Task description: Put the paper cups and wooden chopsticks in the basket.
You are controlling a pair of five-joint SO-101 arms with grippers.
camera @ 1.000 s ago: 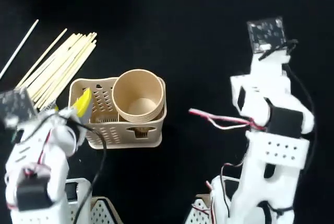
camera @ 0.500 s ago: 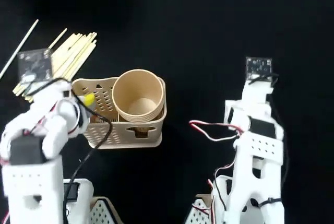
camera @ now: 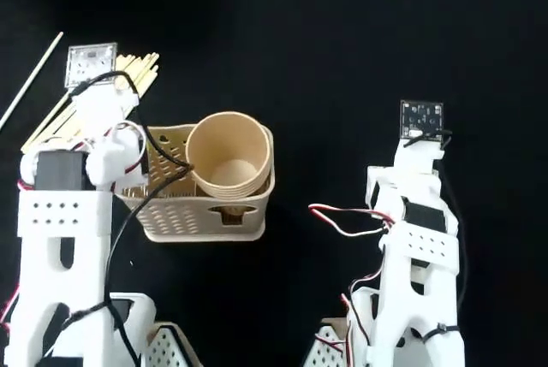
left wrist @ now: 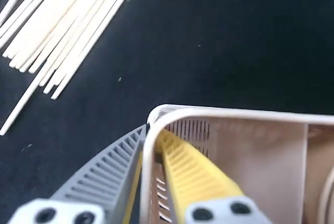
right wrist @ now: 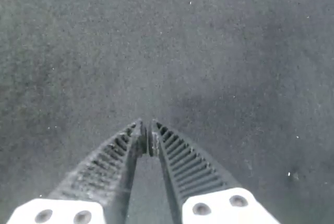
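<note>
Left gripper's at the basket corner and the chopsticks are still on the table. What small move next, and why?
Probably keep the left gripper shut and shift the basket a little. Its yellow finger sits inside the wall, the grey one outside, pinching the rim. The paper cups are already in, while the chopsticks lie on the table beyond that corner.

The cups sat stacked in the right side of the basket. The chopsticks lay on the table, behind the basket's left corner.

Beige slotted basket, tan cups, pale chopsticks, black table
</note>
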